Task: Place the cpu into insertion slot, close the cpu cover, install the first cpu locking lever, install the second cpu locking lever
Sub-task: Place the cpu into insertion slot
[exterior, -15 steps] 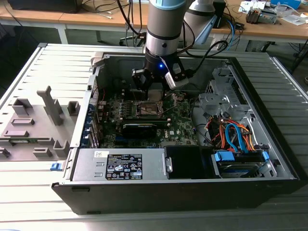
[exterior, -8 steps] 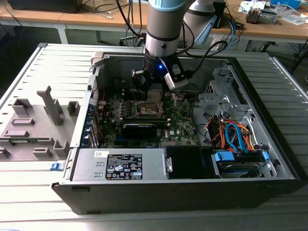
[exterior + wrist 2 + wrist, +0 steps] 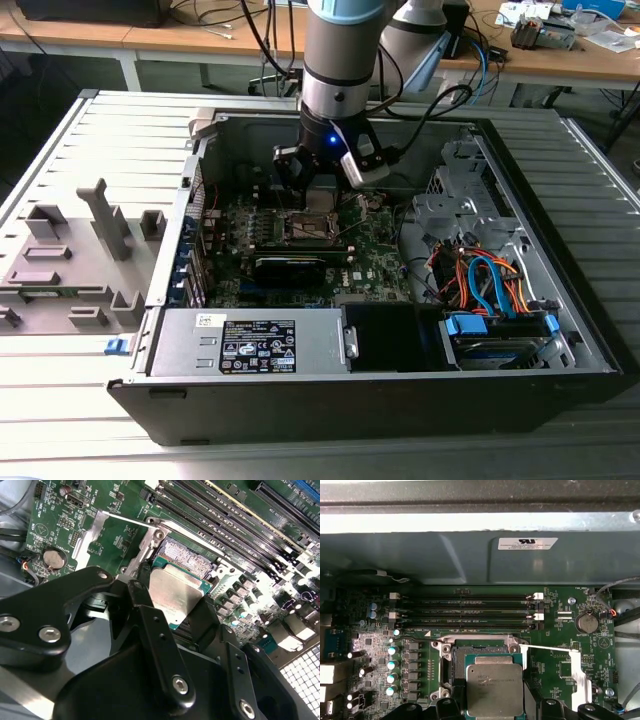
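The cpu (image 3: 172, 597) sits clamped between the black jaws, pale metal top facing up, and in the second wrist view it looks tilted. Right beneath the jaws lies the insertion slot (image 3: 187, 560), its silver frame open and its contact field bare just past the chip's far edge. Whether chip and socket touch cannot be told. Around the jaws spreads the green circuit board (image 3: 570, 630). Beyond them run the long black memory slots (image 3: 465, 611), and off to one side is a round coin battery (image 3: 586, 623). In the exterior view the arm (image 3: 345, 60) reaches straight down into the open computer case (image 3: 300, 410), which lies flat on the slatted table (image 3: 60, 400).
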